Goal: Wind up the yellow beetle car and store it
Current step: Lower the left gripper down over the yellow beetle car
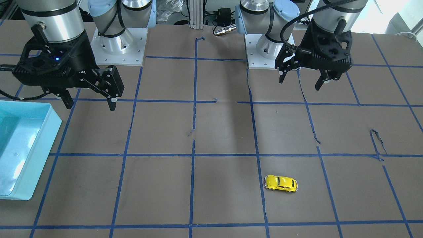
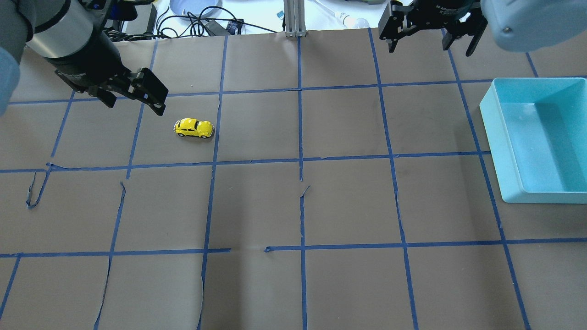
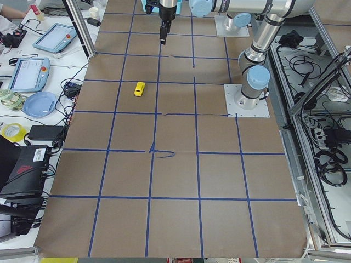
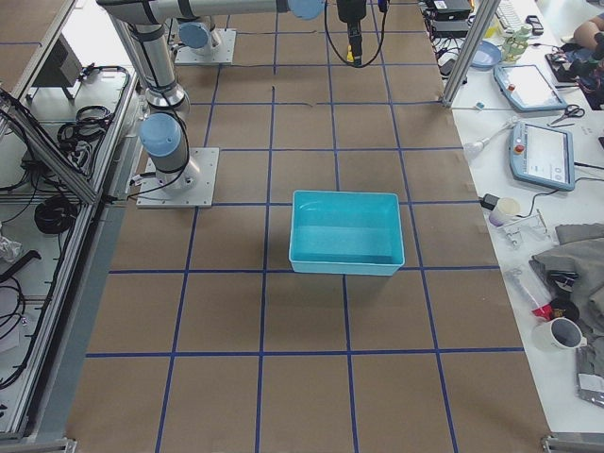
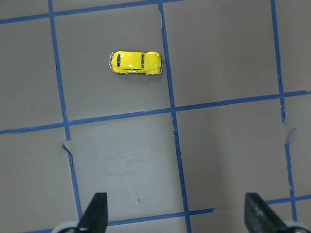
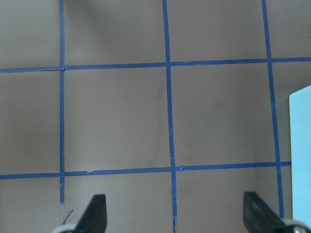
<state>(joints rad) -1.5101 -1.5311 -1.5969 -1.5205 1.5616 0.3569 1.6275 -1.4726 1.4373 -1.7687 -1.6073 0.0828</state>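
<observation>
The yellow beetle car (image 2: 194, 128) stands on its wheels on the brown paper table, in the left half of the overhead view. It also shows in the front view (image 1: 281, 183), the left wrist view (image 5: 135, 63) and the exterior left view (image 3: 140, 89). My left gripper (image 2: 135, 108) hangs open and empty above the table, short of the car and apart from it; it also shows in the front view (image 1: 300, 84) and in its wrist view (image 5: 176, 213). My right gripper (image 2: 431, 49) is open and empty, high at the far right (image 1: 91, 107) (image 6: 174, 208).
A light blue open bin (image 2: 545, 197) sits at the table's right side, with nothing seen in it (image 1: 43, 158) (image 4: 344, 267); its edge shows in the right wrist view (image 6: 301, 145). Blue tape lines grid the paper, torn in places. Both arm bases stand at the table's back edge.
</observation>
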